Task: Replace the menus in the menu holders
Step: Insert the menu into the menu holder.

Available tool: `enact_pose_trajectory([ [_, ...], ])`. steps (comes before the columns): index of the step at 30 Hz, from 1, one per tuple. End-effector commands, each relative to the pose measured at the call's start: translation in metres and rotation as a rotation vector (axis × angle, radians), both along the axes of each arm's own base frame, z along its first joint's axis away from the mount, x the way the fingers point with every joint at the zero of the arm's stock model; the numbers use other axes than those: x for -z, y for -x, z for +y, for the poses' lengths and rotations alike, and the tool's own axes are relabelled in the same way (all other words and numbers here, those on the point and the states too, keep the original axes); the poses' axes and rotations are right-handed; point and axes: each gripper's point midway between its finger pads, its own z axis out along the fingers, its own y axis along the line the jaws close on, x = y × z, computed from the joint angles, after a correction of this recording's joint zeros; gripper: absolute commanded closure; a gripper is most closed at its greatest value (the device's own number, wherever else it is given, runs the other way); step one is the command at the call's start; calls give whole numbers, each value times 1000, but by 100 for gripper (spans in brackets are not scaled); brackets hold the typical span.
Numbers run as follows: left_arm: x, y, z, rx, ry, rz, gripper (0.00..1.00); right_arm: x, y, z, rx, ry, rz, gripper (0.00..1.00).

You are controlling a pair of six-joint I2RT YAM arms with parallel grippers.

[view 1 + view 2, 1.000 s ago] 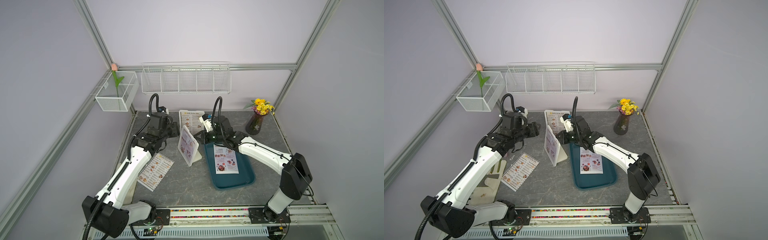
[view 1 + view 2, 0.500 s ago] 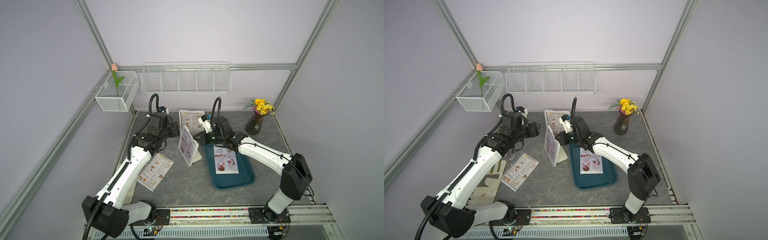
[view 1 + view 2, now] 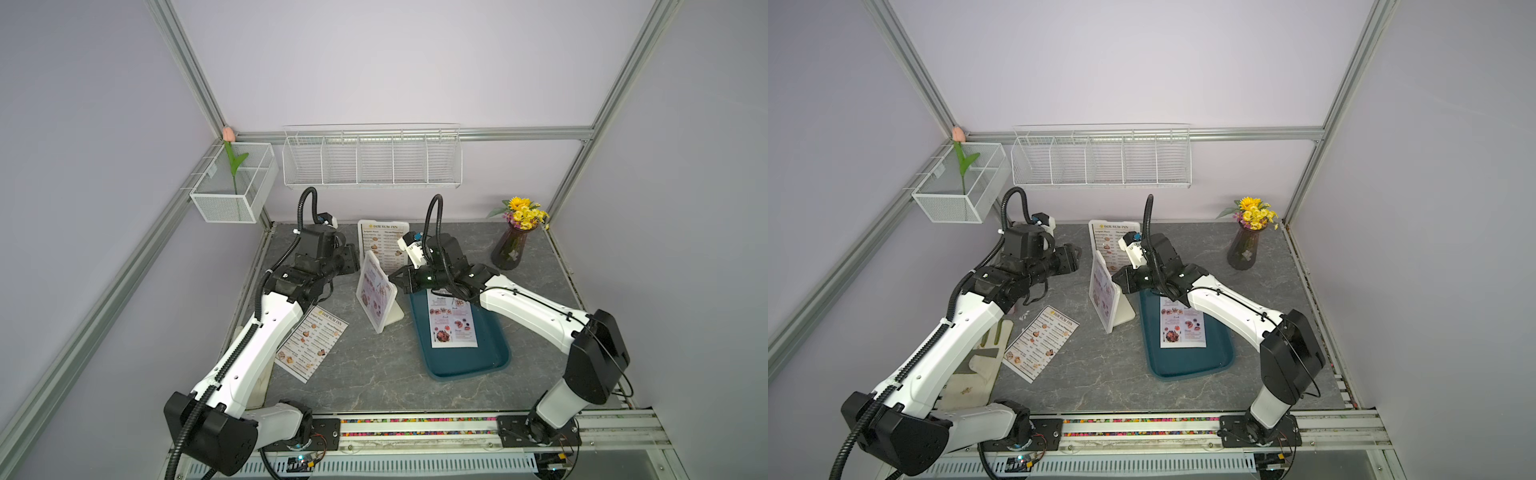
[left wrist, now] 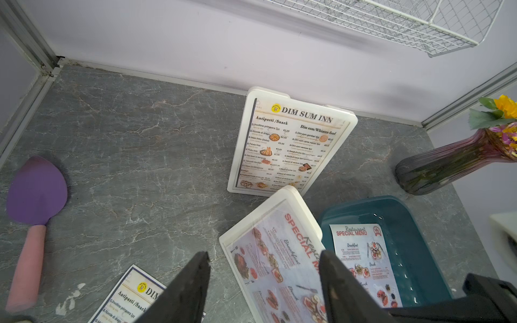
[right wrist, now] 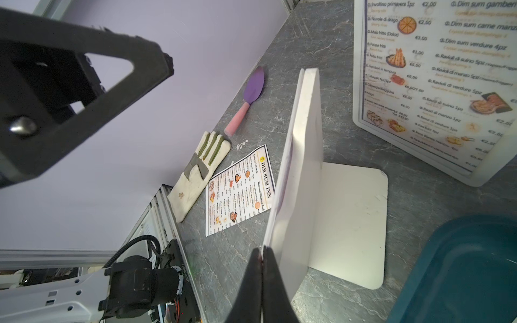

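A white menu holder [image 3: 376, 297] [image 3: 1104, 297] stands mid-table with a "SPECIAL MENU" sheet [image 4: 268, 251] in it. My right gripper [image 5: 263, 251] [image 3: 400, 279] is shut on that sheet's thin edge at the holder's side [image 5: 302, 167]. A second menu holder [image 3: 382, 241] [image 4: 291, 145] stands behind it with a "DIM SUM INN" menu inside. A loose "DIM SUM INN" menu [image 3: 311, 343] [image 5: 237, 190] lies flat on the left. Another "SPECIAL MENU" sheet [image 3: 453, 320] [image 4: 361, 251] lies in the teal tray [image 3: 469, 361]. My left gripper [image 4: 265, 253] [image 3: 351, 262] hangs open and empty, left of the holders.
A dark vase of yellow flowers [image 3: 513, 245] stands at the back right. A purple spatula [image 4: 33, 201] and a cream oven glove [image 3: 980, 361] lie by the left wall. White wire baskets [image 3: 372, 158] hang on the back wall above the table.
The right gripper has edged slightly towards the near holder. The left arm and the loose sheets have not moved.
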Motion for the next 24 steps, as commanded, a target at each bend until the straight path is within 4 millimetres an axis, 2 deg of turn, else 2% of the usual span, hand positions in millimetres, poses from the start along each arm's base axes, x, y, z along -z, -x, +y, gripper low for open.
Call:
enact_pose_trajectory([
  [1,-10,-1,-1,-2,11,-28,35,0,17,-2,-52,21,6,93],
  [9,-10,-4,-3,1,9,-27,35,9,20,-4,-78,69,5,92],
  [14,-9,-6,-5,15,-3,-12,34,9,16,-3,-76,84,-5,85],
  [17,-7,-7,-8,28,-14,0,31,-4,12,-6,-62,68,-38,77],
  [21,-3,-6,-14,44,-44,25,28,-30,8,-18,-38,46,-93,60],
  [24,-5,-6,-6,10,-61,16,25,-33,16,-28,-42,64,-116,50],
])
